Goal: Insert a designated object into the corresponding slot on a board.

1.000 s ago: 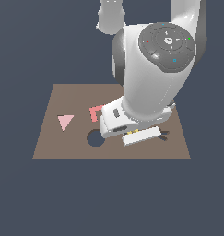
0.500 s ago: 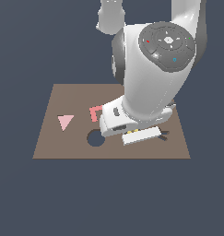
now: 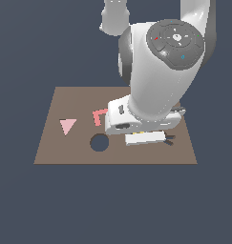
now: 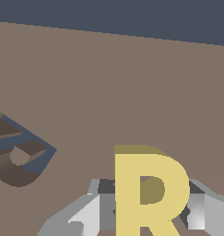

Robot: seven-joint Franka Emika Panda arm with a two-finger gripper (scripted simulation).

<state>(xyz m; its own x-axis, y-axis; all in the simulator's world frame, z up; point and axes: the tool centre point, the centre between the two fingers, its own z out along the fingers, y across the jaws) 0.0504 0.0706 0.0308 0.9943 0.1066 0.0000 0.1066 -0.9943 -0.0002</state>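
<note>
In the wrist view the yellow "R" [image 4: 150, 193] stands between my gripper's [image 4: 145, 213] two grey fingers [image 4: 88, 214], which close on its sides. The dark R-shaped slot [image 4: 21, 154] lies in the brown board [image 4: 109, 83], apart from the held piece. In the exterior view my gripper [image 3: 145, 138] hangs low over the board [image 3: 65, 97] near its front edge, right of the round hole. A bit of the dark slot [image 3: 169, 140] shows beside the hand. The arm hides most of the R there.
On the board lie a pink triangle [image 3: 68, 126], a red "L" [image 3: 99, 116] and a round dark hole [image 3: 99, 142]. The bulky white arm [image 3: 158, 76] covers the board's right middle part.
The arm's upper part has turned slightly. The hand stays low over the board at about the same spot.
</note>
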